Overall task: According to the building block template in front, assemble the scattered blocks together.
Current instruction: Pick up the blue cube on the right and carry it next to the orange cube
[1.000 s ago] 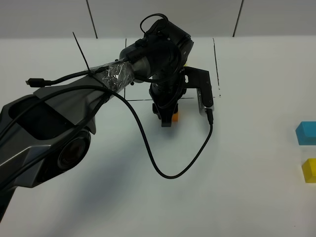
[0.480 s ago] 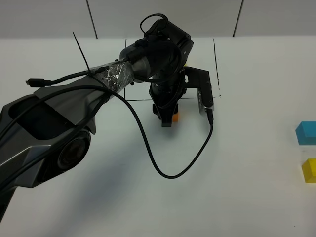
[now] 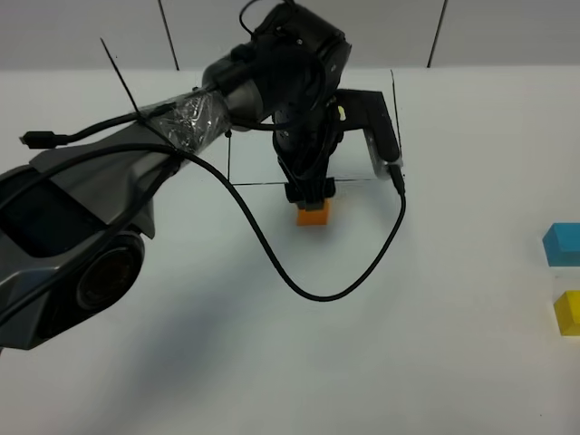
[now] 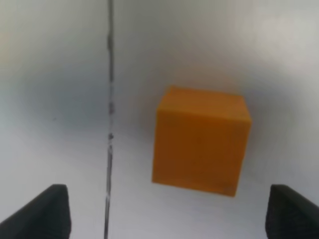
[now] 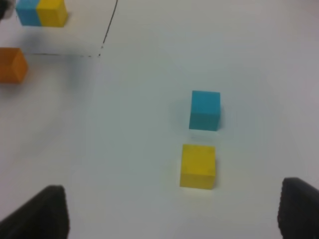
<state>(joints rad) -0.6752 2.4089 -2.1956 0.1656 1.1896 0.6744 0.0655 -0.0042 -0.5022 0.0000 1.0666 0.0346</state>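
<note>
The orange block (image 3: 314,215) sits on the white table just in front of the template's near black line (image 3: 263,182). My left gripper (image 3: 308,192) hangs right above and behind it. In the left wrist view the orange block (image 4: 199,142) lies free between the wide-apart tips of the left gripper (image 4: 169,214), which is open. The left arm hides the template's cube cluster from above. The right wrist view catches its blue and yellow cubes (image 5: 41,12). The blue block (image 5: 205,110) and yellow block (image 5: 198,166) lie one behind the other ahead of my open right gripper (image 5: 169,214), which holds nothing.
The blue block (image 3: 562,245) and the yellow block (image 3: 568,313) sit at the table's far right edge. A black cable (image 3: 299,290) loops down from the left arm over the table's middle. The grey wall runs along the back.
The left gripper has opened and lifted back towards the template. The orange block stays on the table. The right side has not moved.
</note>
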